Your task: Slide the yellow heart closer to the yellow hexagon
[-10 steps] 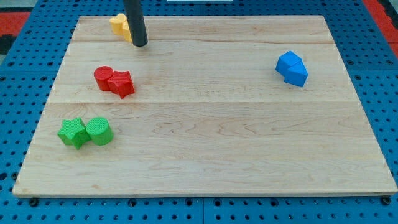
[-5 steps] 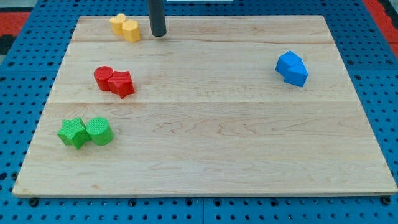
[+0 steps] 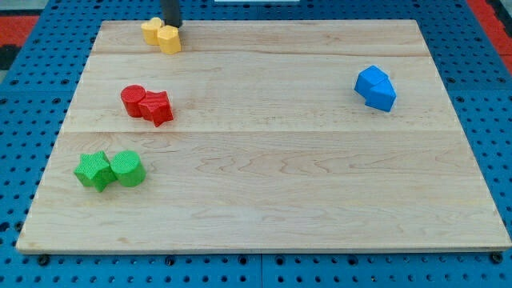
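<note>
The yellow heart (image 3: 151, 30) and the yellow hexagon (image 3: 169, 38) lie touching each other at the top left of the wooden board (image 3: 264, 200), the heart to the upper left of the hexagon. My tip (image 3: 172, 24) is at the board's top edge, right behind the hexagon and just right of the heart. Only the rod's short lower end shows; the rest is cut off by the view's top.
A red cylinder (image 3: 134, 100) and a red star-like block (image 3: 158, 107) sit together at the left. A green star (image 3: 94, 170) and a green cylinder (image 3: 128, 168) sit at the lower left. Two blue blocks (image 3: 375, 87) sit together at the right.
My tip went right and up away from the yellow pair, then came back left to the top edge just behind the hexagon. The blocks have not visibly moved.
</note>
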{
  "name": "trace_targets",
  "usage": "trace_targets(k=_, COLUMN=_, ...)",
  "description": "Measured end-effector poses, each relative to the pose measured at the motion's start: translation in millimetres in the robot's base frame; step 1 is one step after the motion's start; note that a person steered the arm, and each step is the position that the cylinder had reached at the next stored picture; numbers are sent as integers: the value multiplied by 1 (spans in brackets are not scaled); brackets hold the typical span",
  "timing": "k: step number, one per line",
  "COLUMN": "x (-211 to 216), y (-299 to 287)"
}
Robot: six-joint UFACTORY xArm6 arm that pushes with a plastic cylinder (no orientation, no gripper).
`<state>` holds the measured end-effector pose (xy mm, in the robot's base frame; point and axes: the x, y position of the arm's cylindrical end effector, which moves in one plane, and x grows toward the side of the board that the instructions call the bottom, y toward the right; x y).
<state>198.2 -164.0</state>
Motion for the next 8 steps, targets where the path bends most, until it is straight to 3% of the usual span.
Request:
trace_targets(k=3, x=16, y=-79)
trace_targets(k=5, x=51, y=-127)
trace_targets(k=8, x=68, y=-57)
